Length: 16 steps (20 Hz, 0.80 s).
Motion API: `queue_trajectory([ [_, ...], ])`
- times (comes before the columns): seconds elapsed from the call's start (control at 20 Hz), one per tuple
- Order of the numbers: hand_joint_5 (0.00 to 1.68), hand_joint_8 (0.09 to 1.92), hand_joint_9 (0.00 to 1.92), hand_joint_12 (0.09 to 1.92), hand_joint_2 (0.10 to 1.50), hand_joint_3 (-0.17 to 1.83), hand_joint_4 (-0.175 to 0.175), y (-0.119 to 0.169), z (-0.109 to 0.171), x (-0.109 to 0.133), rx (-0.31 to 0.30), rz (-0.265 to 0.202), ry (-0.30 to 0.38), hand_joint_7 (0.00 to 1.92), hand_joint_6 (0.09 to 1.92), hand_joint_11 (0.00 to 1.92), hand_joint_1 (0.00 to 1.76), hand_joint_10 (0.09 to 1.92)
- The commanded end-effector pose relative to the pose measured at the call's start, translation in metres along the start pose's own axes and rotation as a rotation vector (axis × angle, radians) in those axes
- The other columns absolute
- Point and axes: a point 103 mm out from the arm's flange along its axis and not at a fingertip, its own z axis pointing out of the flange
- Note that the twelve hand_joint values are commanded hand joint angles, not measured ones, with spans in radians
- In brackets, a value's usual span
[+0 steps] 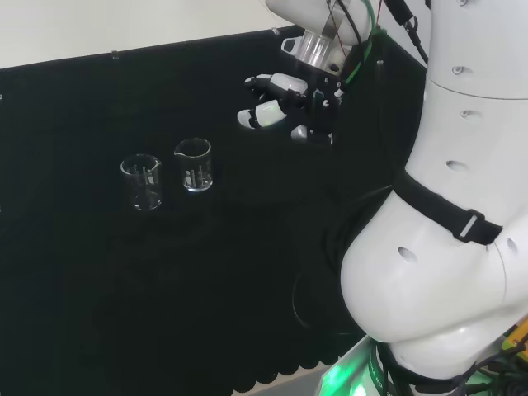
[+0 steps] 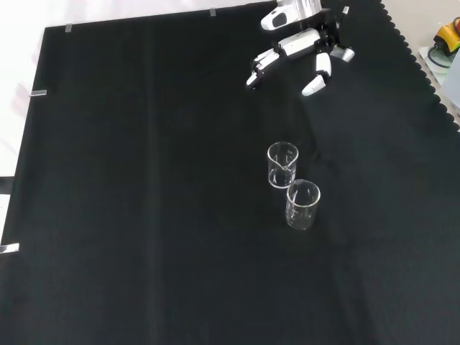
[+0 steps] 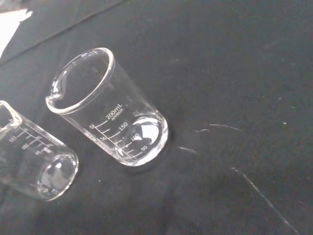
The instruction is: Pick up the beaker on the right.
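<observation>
From where I stand the hand hangs empty with fingers relaxed, the right beaker well off at its eight o'clock in the head view, beside its twin; light, slick, breakable glass, best clasped around the middle.

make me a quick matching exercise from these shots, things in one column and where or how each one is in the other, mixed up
Things
1. hand
2. right beaker in the head view
3. left beaker in the head view
4. black cloth

Places or states
a. covers the bench under everything
b. upright on the cloth, the nearer of the two to the hand
c. above the cloth, fingers spread, holding nothing
d. upright on the cloth, the farther of the two from the hand

Pairs: 1-c, 2-b, 3-d, 4-a
</observation>
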Motion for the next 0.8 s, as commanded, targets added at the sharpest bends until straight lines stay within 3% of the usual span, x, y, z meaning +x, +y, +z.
queue_trajectory([
  [0.05, 0.23, 0.57, 0.31, 1.16, 0.41, 1.07, -0.05, 0.009, 0.011, -0.002, -0.01, -0.031, 0.045, 0.18, 0.09, 0.0, 0.64, 0.65],
  [0.8, 0.25, 0.58, 0.33, 1.23, 0.4, 1.08, -0.056, 0.026, 0.05, -0.01, 0.022, -0.087, 0.147, 0.19, 0.09, 0.0, 0.65, 0.65],
])
